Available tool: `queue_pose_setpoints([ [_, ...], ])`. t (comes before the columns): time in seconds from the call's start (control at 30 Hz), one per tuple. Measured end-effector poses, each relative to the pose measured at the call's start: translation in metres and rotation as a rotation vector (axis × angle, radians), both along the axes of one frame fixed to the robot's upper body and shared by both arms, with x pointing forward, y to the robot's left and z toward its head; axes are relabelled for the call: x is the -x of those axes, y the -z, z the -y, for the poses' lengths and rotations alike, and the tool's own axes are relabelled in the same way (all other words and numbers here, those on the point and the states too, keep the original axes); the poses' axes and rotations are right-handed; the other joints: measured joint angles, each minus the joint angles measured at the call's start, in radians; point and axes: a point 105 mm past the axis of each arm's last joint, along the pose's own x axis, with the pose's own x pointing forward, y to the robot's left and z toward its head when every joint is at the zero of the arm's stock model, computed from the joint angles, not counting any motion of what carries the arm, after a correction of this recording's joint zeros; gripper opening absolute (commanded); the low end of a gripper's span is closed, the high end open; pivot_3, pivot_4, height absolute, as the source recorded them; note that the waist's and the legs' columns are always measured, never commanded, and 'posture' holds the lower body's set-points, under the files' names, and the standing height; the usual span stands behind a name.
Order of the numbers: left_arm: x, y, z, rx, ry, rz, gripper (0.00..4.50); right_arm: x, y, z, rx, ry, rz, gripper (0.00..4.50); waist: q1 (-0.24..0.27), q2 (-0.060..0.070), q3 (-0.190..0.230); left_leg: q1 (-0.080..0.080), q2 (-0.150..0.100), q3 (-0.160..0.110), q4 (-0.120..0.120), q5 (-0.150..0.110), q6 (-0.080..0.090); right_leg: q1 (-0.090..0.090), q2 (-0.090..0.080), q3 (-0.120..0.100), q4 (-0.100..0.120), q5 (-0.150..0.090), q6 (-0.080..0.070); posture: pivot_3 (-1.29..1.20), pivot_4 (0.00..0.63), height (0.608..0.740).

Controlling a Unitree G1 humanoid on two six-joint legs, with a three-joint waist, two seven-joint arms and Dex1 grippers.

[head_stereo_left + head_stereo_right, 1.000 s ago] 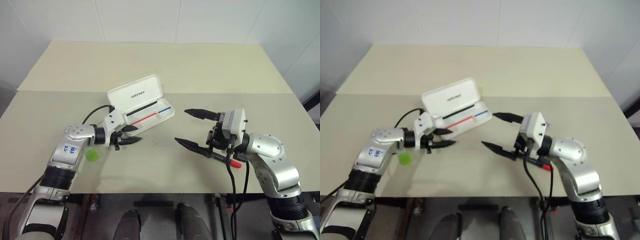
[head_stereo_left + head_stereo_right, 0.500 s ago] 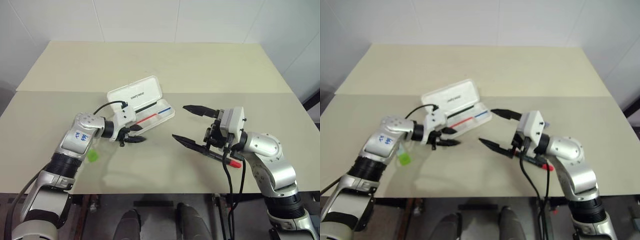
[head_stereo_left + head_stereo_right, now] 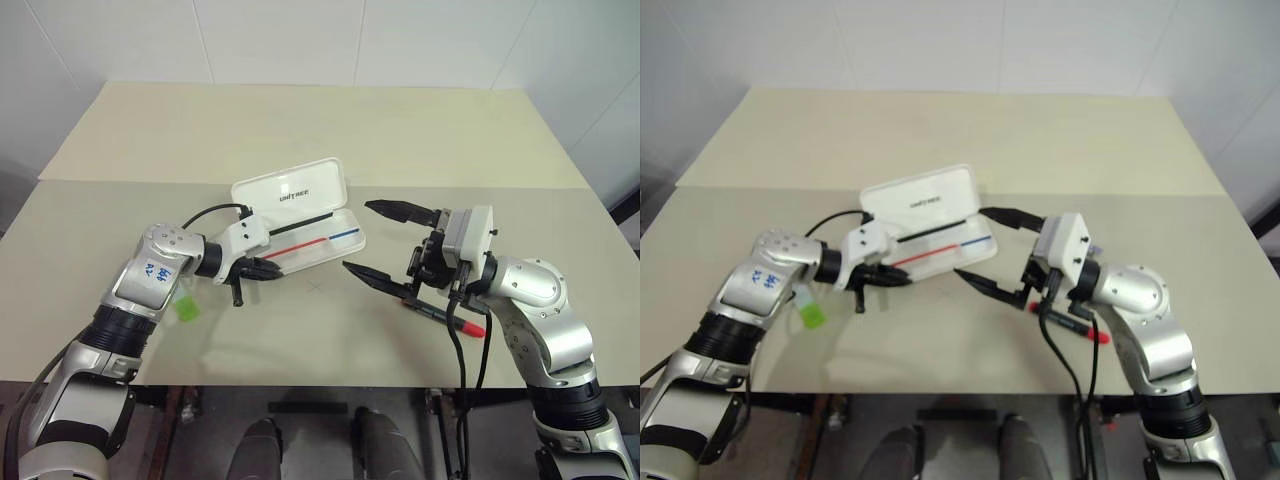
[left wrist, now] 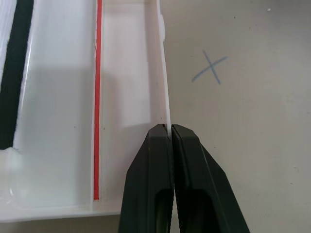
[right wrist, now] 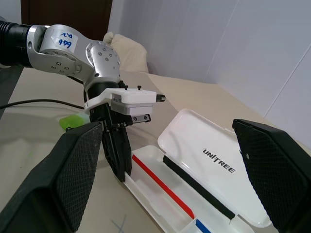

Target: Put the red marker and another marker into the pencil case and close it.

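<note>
Red marker [image 3: 448,317] lies on the table [image 3: 300,340] near the front edge, right side, under the right arm; red cap end points toward the front-right. Not in the case, same spot on the table as a second ago.

Green marker [image 3: 184,307] lies on the table beside the left forearm, left of centre, also outside the case. Unmoved relative to the table.

Right gripper [image 3: 382,243] hangs above the table just right of the case, fingers spread wide, holding nothing. Aimed left toward the case. No real change from a second ago.

Left gripper [image 4: 170,135] is now clenched on the front wall of the pencil case [image 3: 300,190] tray. Left wrist view shows both fingers pressed together with the thin white rim pinched between the tips. A second ago the fingers stood half apart, just short of the case; half a second ago still apart. Wrist has tipped further down toward the tray.

Pencil case is open, lid tilted back with UNITREE lettering facing up, tray toward the robot. Inside the tray: red stripe [image 4: 96,97], blue stripe [image 3: 345,232], black stripe [image 3: 303,217]. No marker inside.

Faint X mark [image 4: 210,68] drawn on the table just beside the tray's front wall, right of the left gripper.
</note>
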Motion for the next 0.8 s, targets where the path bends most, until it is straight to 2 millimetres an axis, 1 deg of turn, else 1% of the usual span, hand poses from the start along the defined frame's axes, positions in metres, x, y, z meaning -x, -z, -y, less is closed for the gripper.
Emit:
queue_pose_setpoints([
  [0.13, 0.001, -0.001, 0.003, 0.006, 0.015, 0.02, 0.03, 0.0, -0.001, 0.0, 0.005, -0.006, 0.004, 4.5, 0.001, 0.0, 0.0, 0.0, 0.0, 0.0, 0.0, 0.0, 0.0, 0.0, 0.0, 0.0, 0.0, 0.0, 0.0, 0.0, 0.15, 0.74],
  [0.27, 0.007, 0.0, 0.011, 0.019, 0.061, 0.04, 0.03, -0.001, -0.001, 0.001, 0.017, -0.009, 0.003, 4.5, 0.002, 0.0, 0.0, -0.001, 0.0, 0.0, 0.0, 0.0, 0.0, 0.0, 0.0, 0.0, -0.001, 0.0, 0.0, 0.0, 0.15, 0.74],
  [0.4, 0.019, -0.008, 0.026, 0.054, 0.165, 0.072, 0.03, -0.002, -0.001, 0.003, 0.028, -0.006, -0.001, 4.5, 0.001, 0.0, 0.0, -0.001, 0.0, 0.0, -0.001, 0.0, 0.0, -0.001, 0.0, 0.0, -0.001, 0.0, 0.002, 0.0, 0.15, 0.74],
  [0.5, 0.03, -0.01, 0.032, 0.068, 0.244, 0.076, 0.03, -0.002, -0.001, 0.005, 0.031, -0.005, -0.003, 4.5, 0.0, 0.0, 0.0, -0.001, 0.0, 0.0, -0.001, 0.0, 0.0, -0.001, 0.0, 0.0, -0.001, 0.0, 0.002, 0.0, 0.15, 0.74],
  [0.57, 0.041, -0.005, 0.028, 0.056, 0.292, 0.061, 0.03, -0.003, -0.001, 0.008, 0.028, 0.003, -0.006, 4.5, -0.007, 0.0, 0.0, -0.001, 0.0, 0.0, -0.001, 0.0, 0.0, -0.001, 0.0, 0.0, -0.001, 0.0, 0.001, 0.0, 0.15, 0.74],
  [0.63, 0.051, 0.003, 0.017, 0.02, 0.317, 0.032, 0.03, -0.004, 0.0, 0.015, 0.031, 0.026, -0.018, 4.5, -0.01, 0.0, 0.0, 0.0, 0.0, 0.0, -0.002, 0.0, 0.0, -0.001, 0.0, 0.0, 0.0, 0.0, 0.0, 0.0, 0.15, 0.74],
  [0.7, 0.056, 0.011, 0.006, -0.012, 0.314, 0.007, 0.03, -0.004, 0.004, 0.019, 0.042, 0.039, -0.038, 4.5, -0.01, 0.0, 0.0, 0.0, 0.0, 0.0, -0.001, 0.0, 0.0, -0.001, 0.0, 0.0, 0.001, -0.002, -0.002, 0.0, 0.15, 0.74],
  [0.77, 0.058, 0.012, 0.002, -0.021, 0.317, 0.005, 0.03, -0.003, 0.005, 0.019, 0.041, 0.037, -0.049, 4.5, -0.009, 0.0, 0.0, -0.001, 0.0, 0.0, 0.0, 0.0, 0.0, -0.001, 0.0, 0.0, 0.0, -0.006, -0.01, 0.0, 0.15, 0.74],
  [0.8, 0.058, 0.012, 0.001, -0.023, 0.32, 0.009, 0.03, -0.003, 0.005, 0.019, 0.04, 0.036, -0.053, 4.5, -0.008, 0.0, 0.0, -0.001, 0.0, 0.0, 0.001, 0.0, 0.0, -0.001, 0.0, 0.0, 0.0, -0.006, -0.011, 0.0, 0.15, 0.74],
])
